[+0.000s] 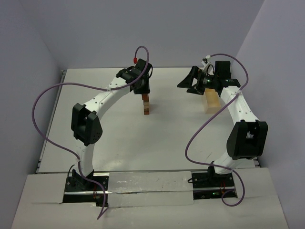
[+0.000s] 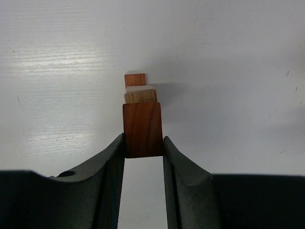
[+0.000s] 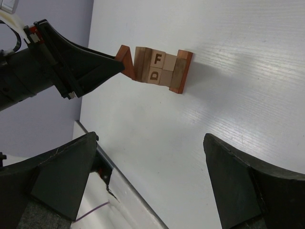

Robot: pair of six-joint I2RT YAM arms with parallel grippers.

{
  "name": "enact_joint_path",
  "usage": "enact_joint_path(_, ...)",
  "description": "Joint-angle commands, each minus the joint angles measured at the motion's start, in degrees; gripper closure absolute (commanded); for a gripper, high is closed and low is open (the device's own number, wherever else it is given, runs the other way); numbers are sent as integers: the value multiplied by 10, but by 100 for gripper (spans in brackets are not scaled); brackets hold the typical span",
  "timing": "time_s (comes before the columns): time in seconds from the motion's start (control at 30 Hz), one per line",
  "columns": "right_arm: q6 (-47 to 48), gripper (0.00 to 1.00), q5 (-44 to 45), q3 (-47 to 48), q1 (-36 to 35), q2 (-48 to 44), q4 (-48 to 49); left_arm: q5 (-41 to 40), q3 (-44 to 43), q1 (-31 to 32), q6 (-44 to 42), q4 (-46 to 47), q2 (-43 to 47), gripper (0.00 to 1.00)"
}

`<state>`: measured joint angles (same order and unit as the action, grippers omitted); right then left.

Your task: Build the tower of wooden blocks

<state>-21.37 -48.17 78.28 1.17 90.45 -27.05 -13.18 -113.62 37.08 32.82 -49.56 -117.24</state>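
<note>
Overhead, the white desk (image 1: 143, 143) fills the floor of a booth with plain lavender-grey walls (image 1: 157, 28); its surface is matte, with fine grain lines that only the wrist views show. The left arm (image 1: 102, 100) reaches to the middle of the desk and the right arm (image 1: 240, 107) bends up the right side, with purple cables (image 1: 43, 109) looping off both. A pale wooden piece (image 1: 212, 102) lies under the right arm and appears in neither wrist view.

The tower (image 1: 147, 109) stands near mid-desk as a short narrow column. From above, the left claw (image 1: 144, 94) hides its top. The left wrist view shows that claw clamped on a reddish-brown block (image 2: 142, 129) directly over a tan block (image 2: 140, 95), with a small reddish block (image 2: 135, 79) lower down. Whether the held block rests on the tower cannot be told.

The right claw (image 3: 150, 140) hangs with its fingers spread wide and nothing between them. Only its camera, looking from the side, catches the letters F (image 3: 157, 59) and D (image 3: 153, 75) burned into two pale blocks.
</note>
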Motion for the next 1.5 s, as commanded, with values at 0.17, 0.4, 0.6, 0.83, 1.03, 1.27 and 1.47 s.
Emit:
enact_joint_path(0.17, 4, 0, -13, -5, 2, 3, 15, 11, -32, 4, 2, 2, -2, 100)
enact_joint_path(0.4, 4, 0, -14, -6, 2, 2, 16, 17, -35, 4, 0, 3, -6, 94)
enact_joint_path(0.6, 3, 0, -16, -6, 2, 2, 16, 18, -36, 4, -3, 4, -9, 91)
enact_joint_path(0.83, 3, 0, -18, -5, 2, 4, 16, 18, -38, 4, -5, 4, -12, 84)
enact_joint_path(1.03, 3, 0, -22, -5, 2, 3, 16, 16, -39, 4, -6, 3, -13, 82)
enact_joint_path(1.27, 2, 0, -21, -5, 2, 4, 16, 14, -36, 4, -7, 4, -12, 64)
enact_joint_path(1.47, 1, 0, -26, -1, 2, 8, 16, 9, -34, 4, -6, 4, -7, 58)
